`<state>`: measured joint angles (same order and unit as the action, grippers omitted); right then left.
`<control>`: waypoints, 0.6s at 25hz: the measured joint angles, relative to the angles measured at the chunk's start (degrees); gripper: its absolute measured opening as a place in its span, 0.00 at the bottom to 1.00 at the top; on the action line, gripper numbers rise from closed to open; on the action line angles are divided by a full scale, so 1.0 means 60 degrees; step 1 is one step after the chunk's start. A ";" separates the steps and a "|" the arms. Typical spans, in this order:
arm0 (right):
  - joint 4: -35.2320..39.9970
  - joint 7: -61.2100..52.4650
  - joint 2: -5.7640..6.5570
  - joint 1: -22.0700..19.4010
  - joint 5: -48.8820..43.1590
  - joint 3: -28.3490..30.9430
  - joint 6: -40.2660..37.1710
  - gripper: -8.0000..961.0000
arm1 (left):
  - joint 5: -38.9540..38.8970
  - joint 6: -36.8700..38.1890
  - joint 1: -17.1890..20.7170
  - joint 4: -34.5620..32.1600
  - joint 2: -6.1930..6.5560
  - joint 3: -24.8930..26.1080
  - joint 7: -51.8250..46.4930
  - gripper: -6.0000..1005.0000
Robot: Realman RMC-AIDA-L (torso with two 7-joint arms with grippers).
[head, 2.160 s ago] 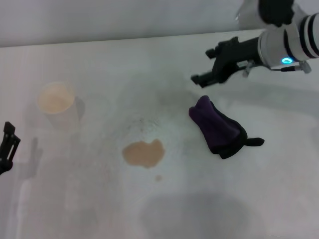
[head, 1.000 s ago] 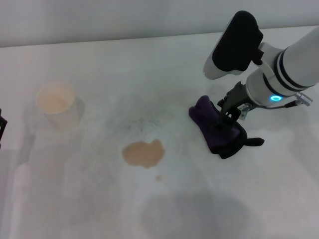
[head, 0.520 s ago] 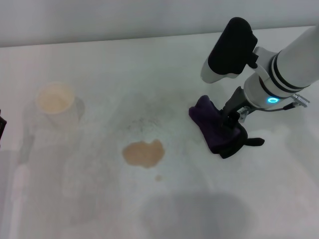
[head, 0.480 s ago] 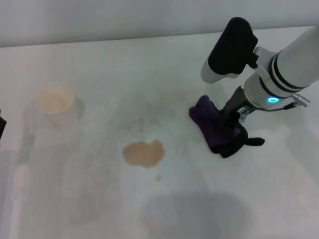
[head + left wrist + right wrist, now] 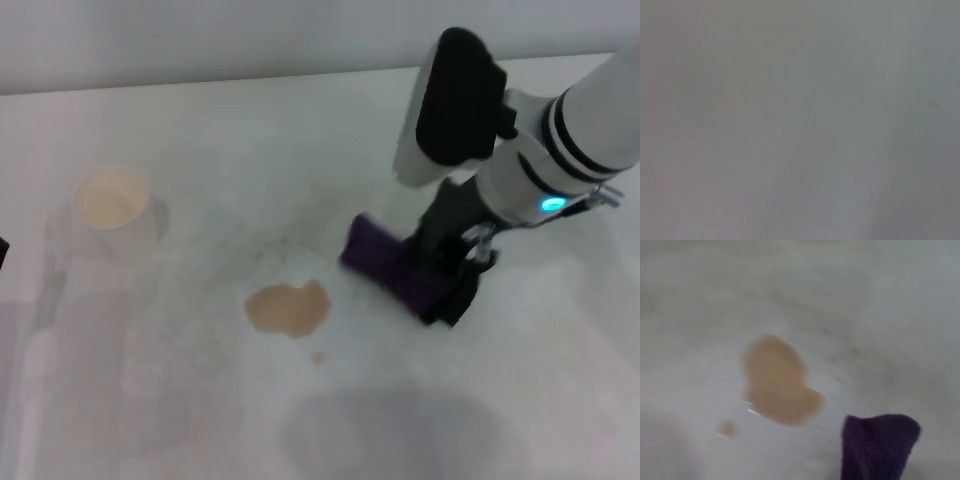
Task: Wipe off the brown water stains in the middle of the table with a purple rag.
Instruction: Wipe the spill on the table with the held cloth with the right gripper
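The brown water stains [image 5: 288,307] lie in the middle of the white table [image 5: 200,420], with the tiny dot [image 5: 318,357] just in front of the blot. My right gripper [image 5: 440,272] points down and is shut on the purple rag [image 5: 375,258], holding it low over the table just right of the blot, not touching it. The right wrist view shows the blot [image 5: 777,382], the dot [image 5: 728,428] and a corner of the rag [image 5: 880,445]. Only a dark sliver of my left gripper [image 5: 2,252] shows at the table's left edge.
A pale cup [image 5: 110,208] with a tan inside stands at the back left of the table. The left wrist view shows only plain grey. A grey wall runs behind the table's far edge.
My right gripper came down onto the rag, closed on it, and has now carried it left toward the blot. The left arm has drawn back almost out of view.
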<state>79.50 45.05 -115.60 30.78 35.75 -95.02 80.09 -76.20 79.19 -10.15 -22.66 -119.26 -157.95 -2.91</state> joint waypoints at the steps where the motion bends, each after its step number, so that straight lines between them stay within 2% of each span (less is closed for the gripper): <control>1: 0.0224 0.0214 -0.0013 -0.0046 0.0285 -0.0073 0.0247 0.09 | 0.0001 0.0000 0.0000 0.0000 0.0000 0.0001 0.0000 0.89; 4: 0.0421 0.0820 -0.0014 -0.0083 0.1271 -0.0659 0.0615 0.09 | 0.0001 0.0001 -0.0024 0.0008 0.0000 0.0003 0.0001 0.89; 6: 0.0326 0.1055 -0.0031 -0.0044 0.1588 -0.1421 0.0457 0.09 | 0.0001 0.0001 -0.0031 0.0012 0.0000 0.0004 0.0000 0.89; 10: 0.0076 0.1123 -0.0068 -0.0028 0.1620 -0.2956 -0.0693 0.09 | 0.0001 0.0001 -0.0036 0.0062 0.0000 0.0002 0.0000 0.89; 15: -0.0326 0.1088 -0.0086 0.0074 0.1541 -0.3703 -0.2001 0.09 | 0.0010 0.0001 -0.0037 0.0087 0.0000 -0.0009 -0.0006 0.89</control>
<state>77.54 51.58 -116.12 31.22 45.00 -117.23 68.09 -76.14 79.20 -10.37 -22.14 -119.26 -158.01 -2.94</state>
